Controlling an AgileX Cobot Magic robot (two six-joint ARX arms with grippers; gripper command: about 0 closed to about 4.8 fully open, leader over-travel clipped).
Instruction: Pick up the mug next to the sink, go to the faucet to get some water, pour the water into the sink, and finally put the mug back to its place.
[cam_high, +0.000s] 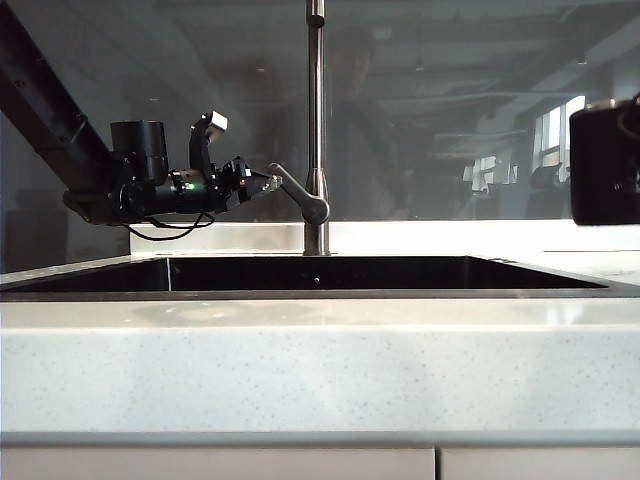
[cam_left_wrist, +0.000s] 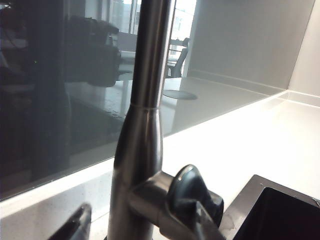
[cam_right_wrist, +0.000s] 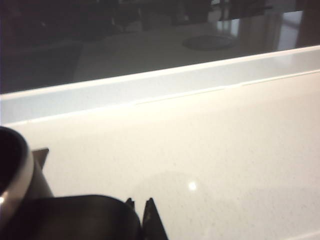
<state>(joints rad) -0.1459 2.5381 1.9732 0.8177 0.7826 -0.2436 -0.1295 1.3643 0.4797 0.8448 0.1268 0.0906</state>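
The black mug (cam_high: 604, 160) hangs in the air at the far right of the exterior view, above the counter beside the sink (cam_high: 320, 293). In the right wrist view its silver rim (cam_right_wrist: 22, 172) and dark handle (cam_right_wrist: 80, 215) sit right beside my right gripper (cam_right_wrist: 141, 204), which is shut on the handle. The steel faucet (cam_high: 316, 120) rises behind the sink's middle. My left gripper (cam_high: 268, 181) is open at the upper end of the slanted lever (cam_high: 300, 197). In the left wrist view its fingers (cam_left_wrist: 75, 226) stand either side of the faucet pipe (cam_left_wrist: 142, 125) and lever (cam_left_wrist: 192, 195).
A dark glass backsplash (cam_high: 450, 120) runs behind the white counter (cam_right_wrist: 210, 150). A low white ledge (cam_right_wrist: 150, 90) lies at its foot. The sink's corner (cam_left_wrist: 280, 210) lies just past the faucet base. The front counter edge (cam_high: 320, 370) fills the near part of the exterior view.
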